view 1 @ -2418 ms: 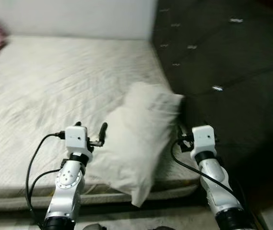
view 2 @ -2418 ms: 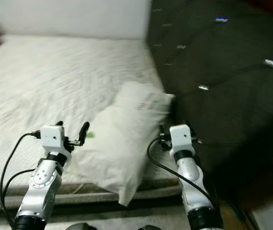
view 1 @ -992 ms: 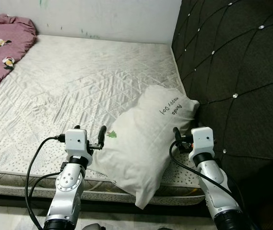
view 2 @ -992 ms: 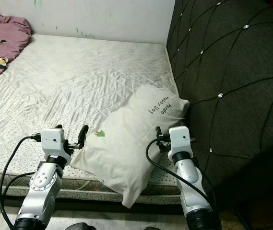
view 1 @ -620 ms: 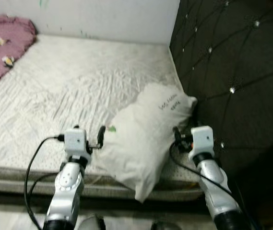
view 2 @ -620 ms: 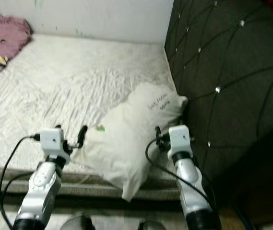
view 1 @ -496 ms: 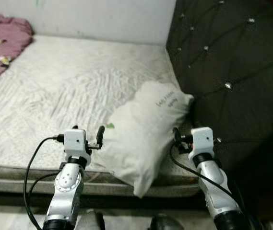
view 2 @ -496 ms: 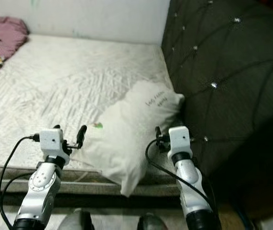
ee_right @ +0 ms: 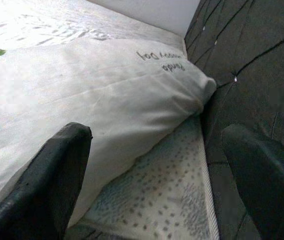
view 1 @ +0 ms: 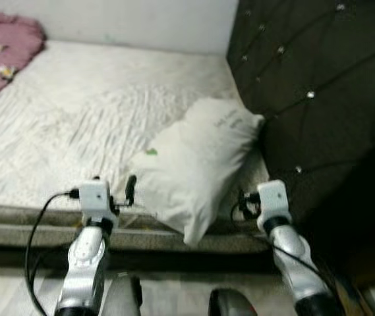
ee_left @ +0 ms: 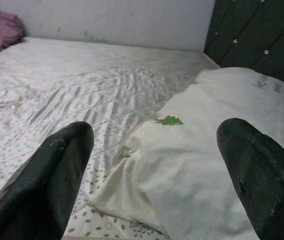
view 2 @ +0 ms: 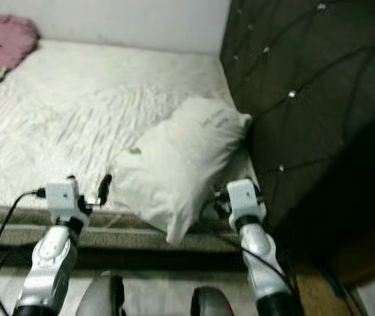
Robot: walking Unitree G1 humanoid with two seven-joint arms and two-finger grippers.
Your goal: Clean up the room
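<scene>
**Lined up on the pillow, nothing gripped yet**

The bed [view 1: 75, 112] takes up most of what's in front of the robot, its pale quilted mattress running back to the wall; a dark tufted headboard [view 1: 306, 79] rises along the side of it, on the robot's right; far off at the corner of the bed away from the headboard lies a pink blanket [view 1: 2, 46]; the white pillow [view 1: 194, 158] is the thing to watch, lying askew at the near edge of the bed, one end tucked against the headboard and a corner drooping over the mattress edge toward the robot.

Both arms are raised toward that pillow; the left gripper [ee_left: 156, 165] hangs just off the pillow's side away from the headboard, fingers spread wide with the little green mark on the cover showing between them, touching nothing; the right gripper [ee_right: 156, 175] sits on the headboard side of the pillow, low by the mattress edge, fingers likewise spread and empty.

To my eye this is the approach step, with the tidying of the pillow not yet begun; the next move seems to call for both grippers to reach forward onto the pillow's two flanks and pinch the soft cover, then lift it clear of the edge and set it square against the headboard.
</scene>
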